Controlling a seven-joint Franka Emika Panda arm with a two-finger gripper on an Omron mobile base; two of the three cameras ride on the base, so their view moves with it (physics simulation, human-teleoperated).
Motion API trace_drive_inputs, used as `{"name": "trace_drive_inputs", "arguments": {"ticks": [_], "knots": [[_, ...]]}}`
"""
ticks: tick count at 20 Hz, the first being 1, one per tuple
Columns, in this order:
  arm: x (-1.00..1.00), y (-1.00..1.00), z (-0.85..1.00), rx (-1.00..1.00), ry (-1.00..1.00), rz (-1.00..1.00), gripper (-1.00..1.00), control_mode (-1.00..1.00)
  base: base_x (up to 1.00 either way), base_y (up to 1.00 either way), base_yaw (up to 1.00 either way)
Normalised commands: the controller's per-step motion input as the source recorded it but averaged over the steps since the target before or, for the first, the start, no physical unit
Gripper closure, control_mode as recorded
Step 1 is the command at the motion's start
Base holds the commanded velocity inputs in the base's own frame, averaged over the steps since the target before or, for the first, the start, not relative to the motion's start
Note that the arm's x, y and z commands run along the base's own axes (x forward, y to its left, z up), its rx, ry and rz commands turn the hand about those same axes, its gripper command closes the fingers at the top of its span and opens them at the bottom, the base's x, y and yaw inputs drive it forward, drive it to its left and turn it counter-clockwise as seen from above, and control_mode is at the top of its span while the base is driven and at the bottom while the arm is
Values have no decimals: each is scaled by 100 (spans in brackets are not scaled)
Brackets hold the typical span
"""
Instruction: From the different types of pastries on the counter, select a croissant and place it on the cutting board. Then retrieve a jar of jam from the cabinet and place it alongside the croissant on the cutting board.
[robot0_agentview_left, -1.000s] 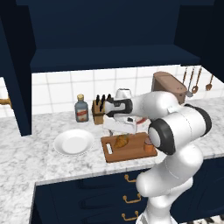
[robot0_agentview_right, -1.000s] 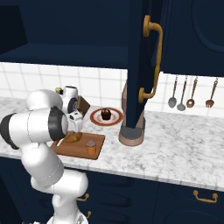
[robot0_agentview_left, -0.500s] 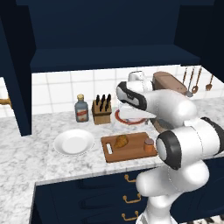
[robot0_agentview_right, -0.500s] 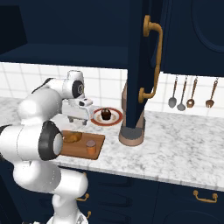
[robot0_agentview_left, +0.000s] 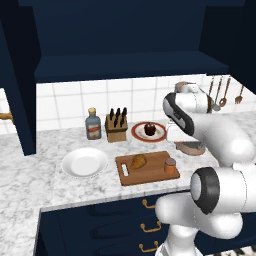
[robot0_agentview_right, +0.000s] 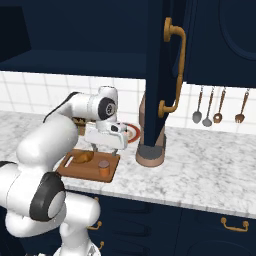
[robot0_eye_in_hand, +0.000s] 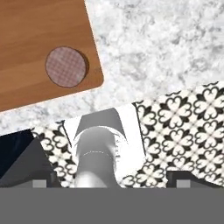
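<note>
— Reddish wood: one board (robot0_agentview_left: 150, 170) lies on the marbled table (robot0_agentview_left: 30, 170), long side along the front edge, slot end toward the white plate (robot0_agentview_left: 84, 162). How many things are on it?

— Two. One croissant (robot0_agentview_left: 138, 161) near the slot end, long axis tilted across the board, its tapered tip pointing toward the slot. One jar (robot0_agentview_left: 170, 165) stands upright near the opposite end, well apart from the croissant; the hand view looks straight down on its round lid (robot0_eye_in_hand: 65, 66) close to the board's corner.

— Other pastries?

— One dark round one (robot0_agentview_left: 149, 129), on a red-rimmed plate (robot0_agentview_left: 160, 134) behind the board. So two plates in all, one bottle (robot0_agentview_left: 92, 124), one knife block (robot0_agentview_left: 116, 126).

— And the tool?

— Tool (robot0_agentview_right: 106, 149) hangs above the jar end of the board, jaws spread wide, released, nothing between them.

— The cabinet?

— Two navy cabinet doors stand open, brass handles showing.
</note>
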Motion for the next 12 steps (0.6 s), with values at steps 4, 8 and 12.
{"name": "trace_drive_inputs", "arguments": {"ticks": [4, 8, 12], "knots": [[-25, -70, -16, 0, 28, -16, -100, -100, 0, 0, 0], [-39, -38, -43, 0, 40, -18, -100, -100, 0, 0, 0], [-85, -39, -33, -2, 22, -21, -100, -100, 0, 0, 0]]}}
